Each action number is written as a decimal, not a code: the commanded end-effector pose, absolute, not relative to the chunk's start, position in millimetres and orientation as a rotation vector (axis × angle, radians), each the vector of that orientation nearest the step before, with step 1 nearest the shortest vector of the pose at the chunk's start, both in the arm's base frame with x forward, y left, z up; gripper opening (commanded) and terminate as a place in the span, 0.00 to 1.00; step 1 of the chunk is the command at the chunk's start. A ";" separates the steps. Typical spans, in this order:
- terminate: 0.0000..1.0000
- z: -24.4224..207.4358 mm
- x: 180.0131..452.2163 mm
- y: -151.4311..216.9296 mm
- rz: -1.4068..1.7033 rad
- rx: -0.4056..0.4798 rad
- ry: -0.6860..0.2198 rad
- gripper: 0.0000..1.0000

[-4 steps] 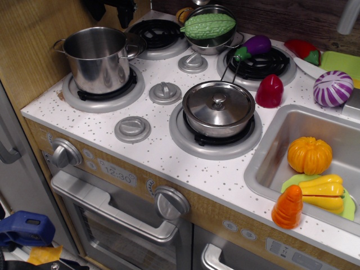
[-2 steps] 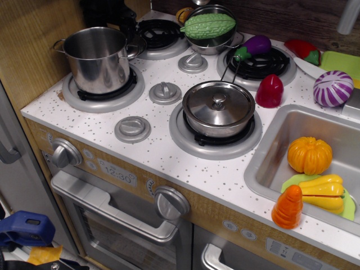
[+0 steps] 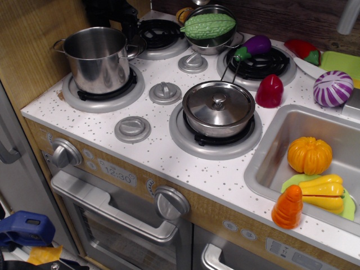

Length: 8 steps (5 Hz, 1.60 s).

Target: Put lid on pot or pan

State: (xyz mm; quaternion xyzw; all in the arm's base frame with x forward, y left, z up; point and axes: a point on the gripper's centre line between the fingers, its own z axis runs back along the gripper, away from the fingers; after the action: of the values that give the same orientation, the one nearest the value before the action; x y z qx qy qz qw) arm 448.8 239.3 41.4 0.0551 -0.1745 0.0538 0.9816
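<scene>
- Upper left: the tall cylindrical polished-steel pot point(image 3: 98, 58) is seen standing open on a grey ringed burner, loop handles at its sides.
- Just behind it, at the top edge, a dark hand point(image 3: 115, 12) is partly seen; whether it is clenched cannot be told.
- The domed steel lid cannot be made out.
- Centre: a shallow shiny lidded pan point(image 3: 219, 108) is seated on a grey ringed burner.

Only a small part of the robot is showing: a matte black hand point(image 3: 115, 12) at the top edge, blocky and angular, perhaps with a narrower piece hanging down; shadow is hiding any screws, cables or markings.
</scene>
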 end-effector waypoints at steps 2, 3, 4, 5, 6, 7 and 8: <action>0.00 60.1 457.9 247.0 0.149 0.084 -0.411 0.00; 0.00 62.2 457.8 248.4 0.144 0.085 -0.413 0.00; 0.00 74.2 458.9 248.8 0.149 0.126 -0.428 0.00; 0.00 91.5 460.0 246.3 0.148 0.158 -0.439 0.00; 0.00 116.7 462.8 243.2 0.152 0.219 -0.469 0.00; 0.00 144.0 465.1 240.5 0.149 0.265 -0.480 0.00; 0.00 169.1 466.2 233.7 0.157 0.304 -0.489 0.00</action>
State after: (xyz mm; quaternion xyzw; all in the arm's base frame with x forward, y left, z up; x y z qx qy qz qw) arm 463.4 231.8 117.2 0.1421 -0.1840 0.0797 0.9693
